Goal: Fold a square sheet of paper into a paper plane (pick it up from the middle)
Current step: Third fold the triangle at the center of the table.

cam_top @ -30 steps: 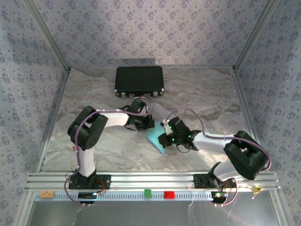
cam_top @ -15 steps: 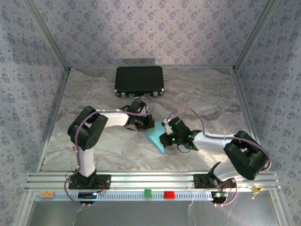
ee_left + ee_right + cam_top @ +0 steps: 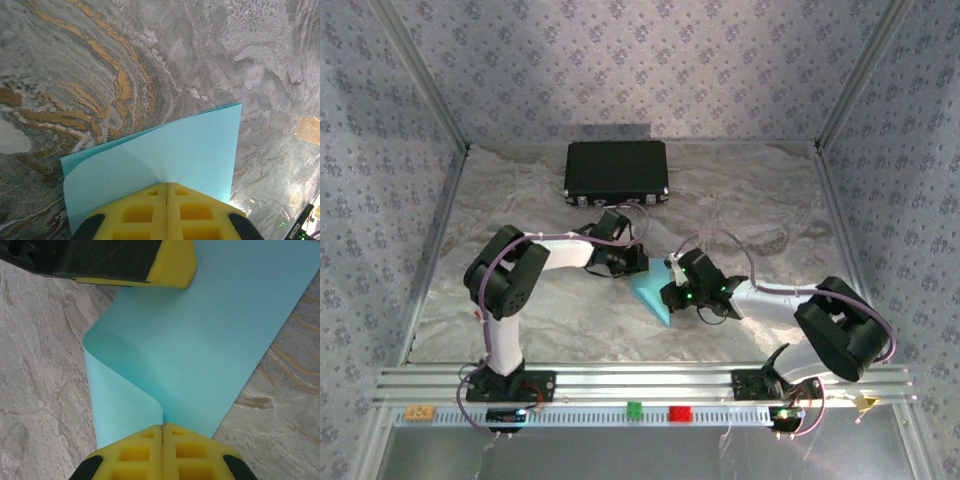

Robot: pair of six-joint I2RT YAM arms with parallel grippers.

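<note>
The square sheet of paper (image 3: 650,295) is light blue and curls over on itself, held on the marbled table between both arms. My left gripper (image 3: 633,263) pinches its far edge; in the left wrist view the yellow jaws (image 3: 166,184) are pressed together on the sheet (image 3: 195,145). My right gripper (image 3: 669,291) pinches the near right edge; in the right wrist view its jaws (image 3: 163,426) are closed on the paper (image 3: 210,335), where a soft fold runs out from the grip. The left gripper's yellow fingertip (image 3: 172,262) shows at the top of that view.
A black rectangular case (image 3: 616,170) lies at the back of the table. A green block (image 3: 634,409) and a red block (image 3: 678,413) sit on the front rail. Patterned walls close in the left, right and back sides.
</note>
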